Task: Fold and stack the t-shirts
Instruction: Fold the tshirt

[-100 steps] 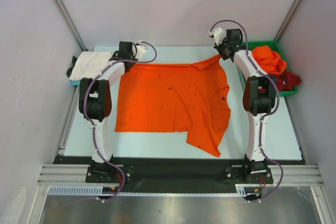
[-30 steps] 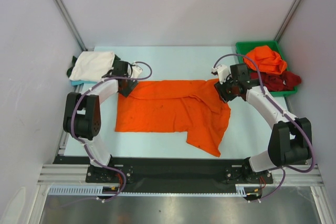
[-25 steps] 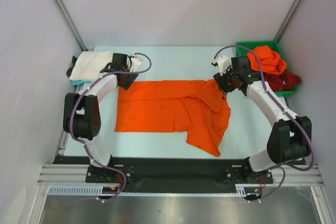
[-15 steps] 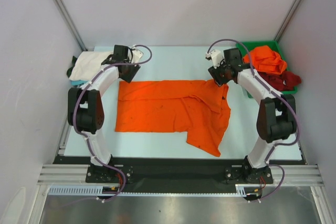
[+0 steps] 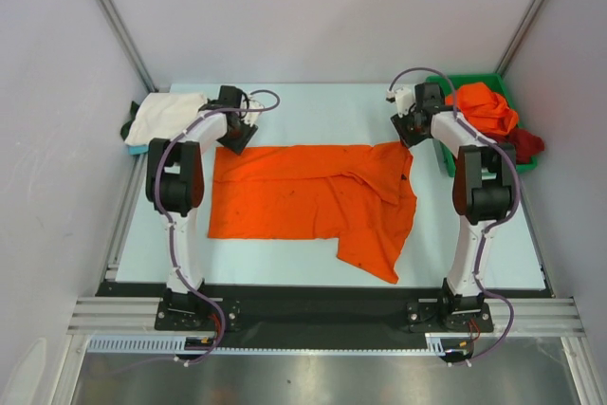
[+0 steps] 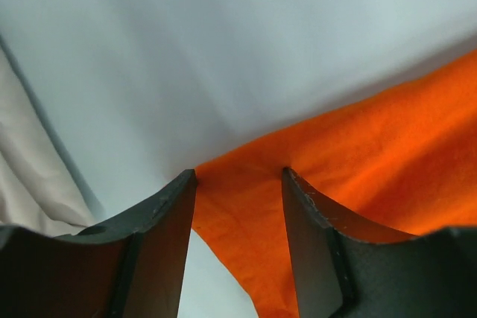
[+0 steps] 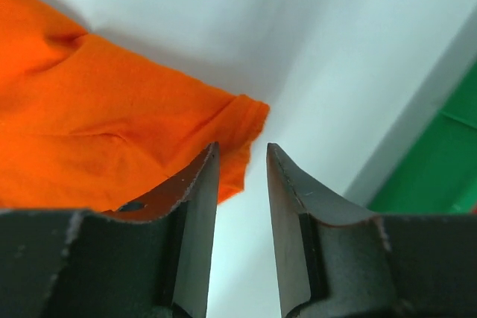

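Top external view: one orange shirt (image 5: 313, 201) lies spread on the surface (image 5: 313, 106), between the two pincers and on the arm-base side of both. Its far edge runs straight from pincer to pincer. Its near right part hangs out as a loose, rumpled flap, so the shape is not yet a neat rectangle.

Left pincer (image 5: 234, 130) sits at the shirt's far left corner. Left wrist view: jaws spread, with the cloth corner (image 6: 373, 154) lying in the gap at the tips. No pinch visible.

Right pincer (image 5: 408, 130) sits at the far right corner. Right wrist view: jaws apart with a narrower gap, and the hemmed sleeve corner (image 7: 149, 124) lies just beyond the tips. Cloth does not look clamped.

White shirt (image 5: 166, 116) lies bundled just outboard of the left pincer. It looks like the start of a stack, but how well it is folded I cannot tell.

Bin (image 5: 465, 78) sits just outboard of the right pincer. It holds a heaped orange shirt (image 5: 484, 106) and a dark red shirt (image 5: 522, 144), both unfolded.

Judgement: early in the task. Perhaps one shirt is done and this one is barely begun. Its remaining folds, stacking it and the two bin shirts are all left.
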Controlling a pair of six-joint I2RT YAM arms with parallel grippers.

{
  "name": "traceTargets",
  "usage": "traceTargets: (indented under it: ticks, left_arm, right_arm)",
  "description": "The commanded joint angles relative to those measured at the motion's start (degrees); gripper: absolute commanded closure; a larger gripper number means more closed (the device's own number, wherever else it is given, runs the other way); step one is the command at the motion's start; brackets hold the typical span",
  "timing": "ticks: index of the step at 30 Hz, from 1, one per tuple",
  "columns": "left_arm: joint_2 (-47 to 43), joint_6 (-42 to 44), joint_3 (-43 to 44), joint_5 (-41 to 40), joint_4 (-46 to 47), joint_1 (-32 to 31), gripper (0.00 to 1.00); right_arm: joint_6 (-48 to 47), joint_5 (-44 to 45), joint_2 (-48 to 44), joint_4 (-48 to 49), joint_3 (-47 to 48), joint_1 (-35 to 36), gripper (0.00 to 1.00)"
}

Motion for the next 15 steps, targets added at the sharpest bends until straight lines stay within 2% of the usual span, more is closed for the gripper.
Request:
traceTargets:
  ticks: [1,6,7,10,15]
  left_arm:
    - [1.29,-1.08,3.86,-1.35,-0.44,0.80,0.45]
    - [3.22,-1.26,4.57,-2.23,-0.08,0.89,0.46]
    - [3.66,-1.17,4.65,-2.41,-0.08,0.89,0.46]
    - [4.45,-0.73,4.74,-3.28,0.36,0.89,0.46]
    - [5.77,-0.82,6.23,-3.81,0.80,0.98,0.47]
  right_arm:
    - [0.06,-1.15,1.84,-0.33,1.86,0.33,0.64]
    - [-0.03,-0.45,4.74,-0.42,2.38,0.41,0.65]
    - [-0.03,-0.28,5.18,-0.16,2.47,0.15,0.73]
    - [-0.56,0.43,6.50,0.02,3.17,-0.03,0.89]
    - [-0.74,2.27,8.16,1.25,4.23,-1.26,1.00]
